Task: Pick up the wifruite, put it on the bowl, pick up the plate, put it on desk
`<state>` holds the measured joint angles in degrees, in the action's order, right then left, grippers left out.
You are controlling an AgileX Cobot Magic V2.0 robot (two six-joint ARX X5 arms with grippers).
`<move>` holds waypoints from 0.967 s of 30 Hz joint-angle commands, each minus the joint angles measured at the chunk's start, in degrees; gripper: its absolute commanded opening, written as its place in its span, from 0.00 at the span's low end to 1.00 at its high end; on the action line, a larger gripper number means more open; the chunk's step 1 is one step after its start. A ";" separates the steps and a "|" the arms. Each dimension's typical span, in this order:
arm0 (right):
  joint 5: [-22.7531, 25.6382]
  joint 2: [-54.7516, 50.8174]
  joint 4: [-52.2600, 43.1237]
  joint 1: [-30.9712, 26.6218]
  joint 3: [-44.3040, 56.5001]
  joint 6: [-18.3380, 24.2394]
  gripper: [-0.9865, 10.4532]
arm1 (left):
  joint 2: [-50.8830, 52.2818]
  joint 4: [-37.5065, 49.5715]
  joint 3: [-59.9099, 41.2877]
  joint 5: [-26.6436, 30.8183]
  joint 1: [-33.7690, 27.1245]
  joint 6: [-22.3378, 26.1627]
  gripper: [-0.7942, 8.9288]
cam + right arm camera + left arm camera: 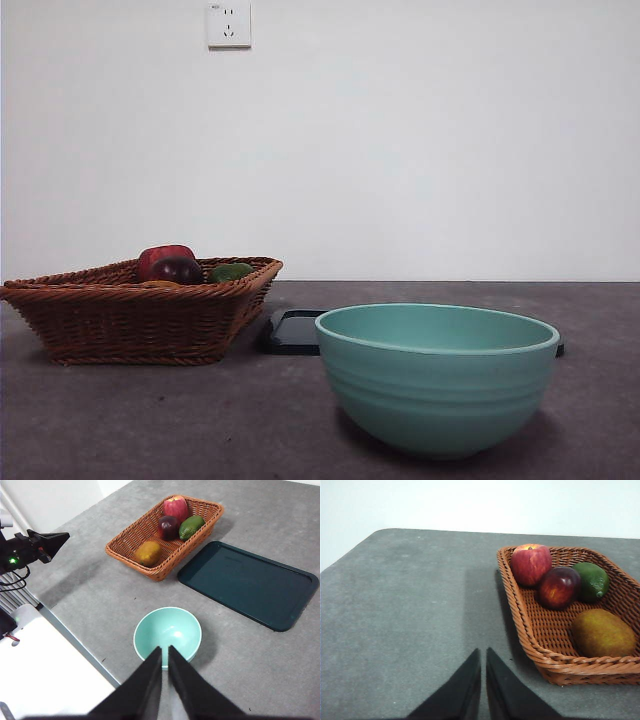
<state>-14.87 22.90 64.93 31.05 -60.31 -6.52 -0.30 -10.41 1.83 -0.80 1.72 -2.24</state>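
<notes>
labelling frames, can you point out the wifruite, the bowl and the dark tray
wifruite (603, 632): left wrist view, middle of its orange-brown skin.
bowl (440, 395): front view, ridged outer wall.
dark tray (247, 582): right wrist view, bare flat bottom.

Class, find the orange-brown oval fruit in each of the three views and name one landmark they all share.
Front view: barely visible, an orange sliver of the wifruite at the wicker basket rim.
Left wrist view: the wifruite lies in the basket's nearest corner.
Right wrist view: the wifruite lies at the basket's end nearest the bowl.
Shared landmark: the basket.
</notes>
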 commanded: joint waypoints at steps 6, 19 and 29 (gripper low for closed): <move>-0.09 0.07 -0.61 0.28 -0.57 -0.52 0.10 | 0.11 -0.37 -1.18 0.04 -0.15 0.07 0.10; -0.07 0.07 -0.61 0.35 -0.55 -0.52 0.10 | 0.11 -0.37 -1.18 0.04 -0.15 0.07 0.10; -0.31 -5.95 -15.28 -19.63 10.84 10.34 0.10 | 0.11 -0.33 -1.18 0.04 -0.15 0.07 0.10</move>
<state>-15.25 18.37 54.04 14.13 -51.94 -0.49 -0.30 -10.41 1.83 -0.78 1.63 -2.24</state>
